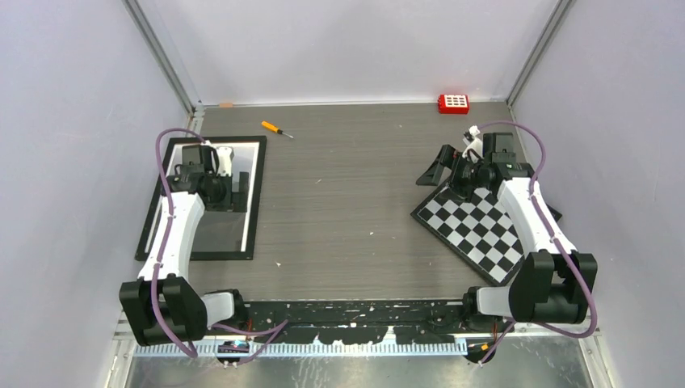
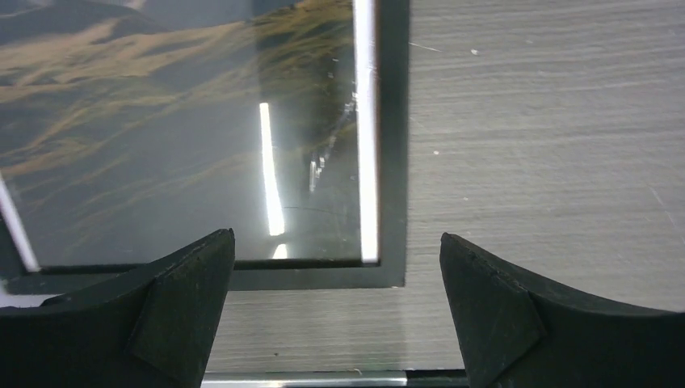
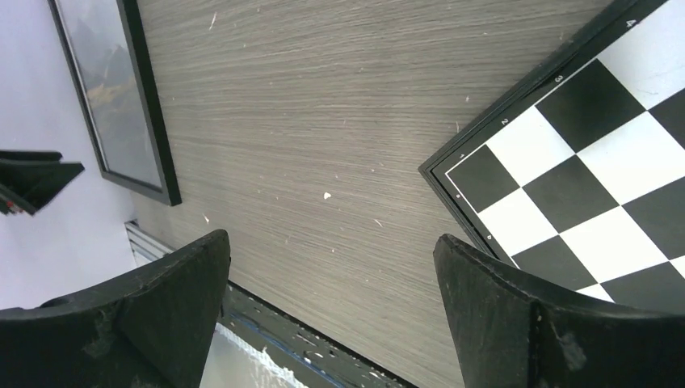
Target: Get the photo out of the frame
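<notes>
Over the frame our left arm stretches forward, left gripper spread wide, empty above the photo; right gripper, equally wide, empty, beside the checkerboard.

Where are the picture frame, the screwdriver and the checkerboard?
picture frame (image 1: 218, 255): top view, on its near black rail.
screwdriver (image 1: 271, 127): top view, on its orange handle.
checkerboard (image 1: 475, 231): top view, on its bare squares.
</notes>
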Controlling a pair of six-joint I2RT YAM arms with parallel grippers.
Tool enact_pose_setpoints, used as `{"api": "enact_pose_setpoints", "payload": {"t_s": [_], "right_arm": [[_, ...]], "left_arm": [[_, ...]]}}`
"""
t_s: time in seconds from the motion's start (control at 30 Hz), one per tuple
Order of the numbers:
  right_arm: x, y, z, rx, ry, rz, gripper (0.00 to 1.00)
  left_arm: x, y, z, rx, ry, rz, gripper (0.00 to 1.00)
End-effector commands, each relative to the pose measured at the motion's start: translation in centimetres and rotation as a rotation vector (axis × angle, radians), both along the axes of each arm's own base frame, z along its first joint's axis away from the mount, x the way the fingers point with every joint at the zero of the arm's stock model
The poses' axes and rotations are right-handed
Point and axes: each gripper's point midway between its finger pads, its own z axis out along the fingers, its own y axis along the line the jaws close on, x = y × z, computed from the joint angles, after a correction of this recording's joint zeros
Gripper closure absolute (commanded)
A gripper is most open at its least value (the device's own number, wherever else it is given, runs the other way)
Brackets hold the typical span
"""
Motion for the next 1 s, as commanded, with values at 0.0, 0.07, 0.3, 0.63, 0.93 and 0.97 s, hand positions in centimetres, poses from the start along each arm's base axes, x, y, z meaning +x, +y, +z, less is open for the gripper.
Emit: {"api": "enact_pose_setpoints", "payload": {"t_s": [0.0,0.07,0.3,0.63,0.93,0.97], "right_arm": [[0.2,0.3,3.5,-0.028,-0.224,0.087,0.0],[0.0,0.3,3.2,-0.034,-0.237,0.098,0.0],[-0.8,0.1,2.7,-0.066,-0.293,0.115,0.0],[-1.5,-0.2,2.9,-0.08,-0.289,0.111,0.01],[-1.7,-0.8,3.0,-0.097,-0.293,0.085,0.0],[-1.7,-0.9,3.0,-0.099,-0.293,0.081,0.0]], "left_arm": [[2.1,2.5,1.5,0.125,-0.071,0.065,0.0],[2.4,2.7,1.7,0.138,-0.053,0.043,0.0],[4.0,1.0,2.0,0.07,-0.053,-0.058,0.0],[5.8,-0.6,-1.8,-0.046,-0.016,-0.018,0.0],[5.6,-2.6,-6.3,-0.142,0.079,-0.039,0.0],[5.5,-2.8,-6.8,-0.156,0.088,-0.039,0.0]]}}
